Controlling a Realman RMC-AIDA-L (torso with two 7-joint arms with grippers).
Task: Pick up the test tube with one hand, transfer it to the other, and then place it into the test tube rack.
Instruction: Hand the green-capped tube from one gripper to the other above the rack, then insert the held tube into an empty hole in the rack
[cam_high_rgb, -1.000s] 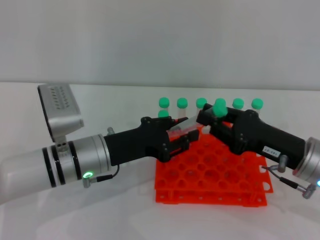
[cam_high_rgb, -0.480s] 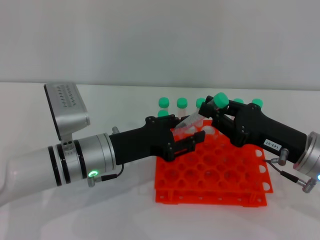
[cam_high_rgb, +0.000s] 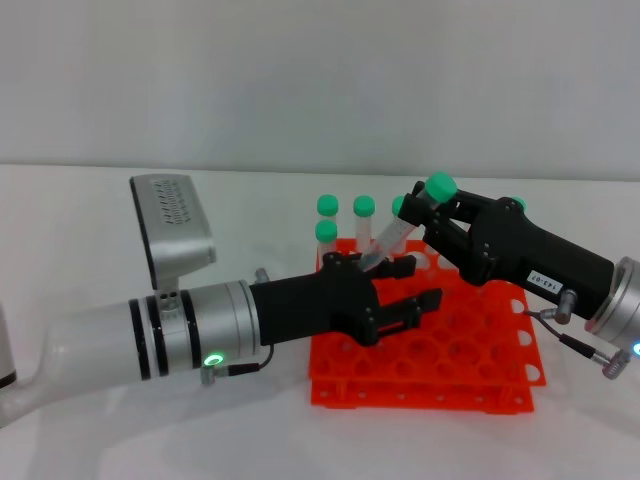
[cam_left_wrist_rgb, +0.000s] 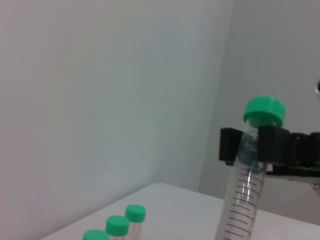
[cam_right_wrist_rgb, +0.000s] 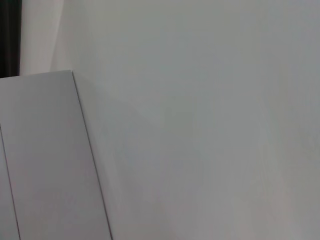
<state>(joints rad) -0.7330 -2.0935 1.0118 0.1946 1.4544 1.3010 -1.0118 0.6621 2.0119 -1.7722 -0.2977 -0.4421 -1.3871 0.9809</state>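
So nearest us, our left gripper (cam_high_rgb: 400, 295) sits low over the front of the test tube rack (cam_high_rgb: 430, 345), jaws spread and holding nothing. The test tube (cam_high_rgb: 400, 228) isn't in it; its bottom tip pokes down just above and behind those open fingers.

Up and back, our right gripper (cam_high_rgb: 432, 222), the one with the white label, has its jaws clenched on the tube just under the green cap, with the tube tilted, cap high and tip leaning toward the left arm. The left wrist view shows that pinch (cam_left_wrist_rgb: 250, 145) clearly.

What worries us: the tilt. If we lower it like that, the tip could catch a hole rim and the tube could pivot in the jaws. The left fingers are also close enough to get clipped. At the back of the rack, the spare tubes (cam_high_rgb: 345, 208) could get knocked over.
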